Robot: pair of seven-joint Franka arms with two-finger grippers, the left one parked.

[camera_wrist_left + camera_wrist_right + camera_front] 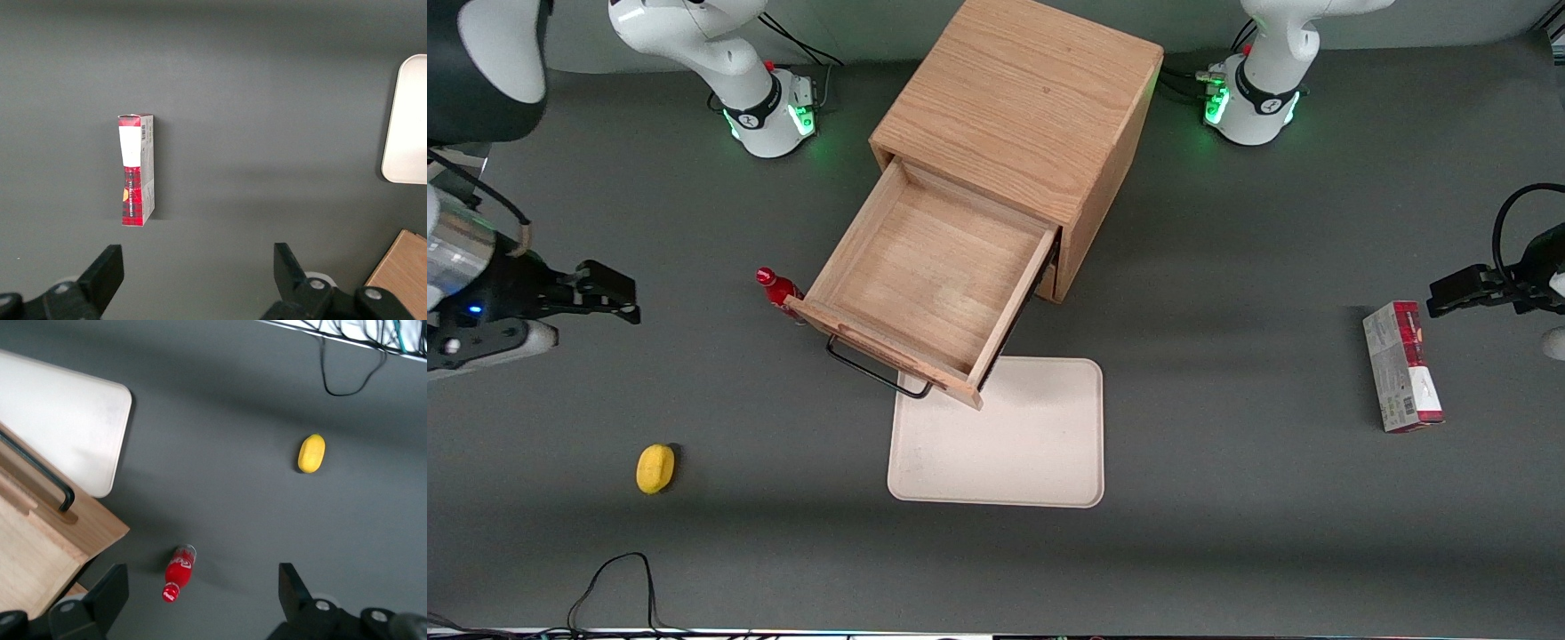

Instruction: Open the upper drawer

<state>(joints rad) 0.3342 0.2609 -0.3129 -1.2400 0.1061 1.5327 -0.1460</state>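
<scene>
Front view shows the grey table [1227, 551] first, a matte dark surface filling nearly the whole scene, with loose black cables along the edge at six o'clock; nothing of the room past it can be made out. At the table's middle stands the wooden cabinet [1032, 107], and the upper drawer [929, 284] is pulled far out of it toward seven o'clock, its shallow bare tray fully exposed and its black wire handle [871, 372] overhanging the corner of the cream tray [1014, 444] that lies flat on the table at the cabinet's six o'clock. Judged from this, the opening looks essentially done, and what is left is at most for the arm to retire. The gripper [609, 298] hovers well apart from the drawer, at about nine o'clock from it toward the working arm's end of the table, its two fingers spread wide and holding nothing. A red-and-white carton [1400, 366] lies toward the parked arm's end, at three o'clock. A small red bottle [778, 289] lies on the table just beside the drawer front's corner, and a yellow lemon-like object [655, 468] sits alone at about eight o'clock, nearer the front camera.
</scene>
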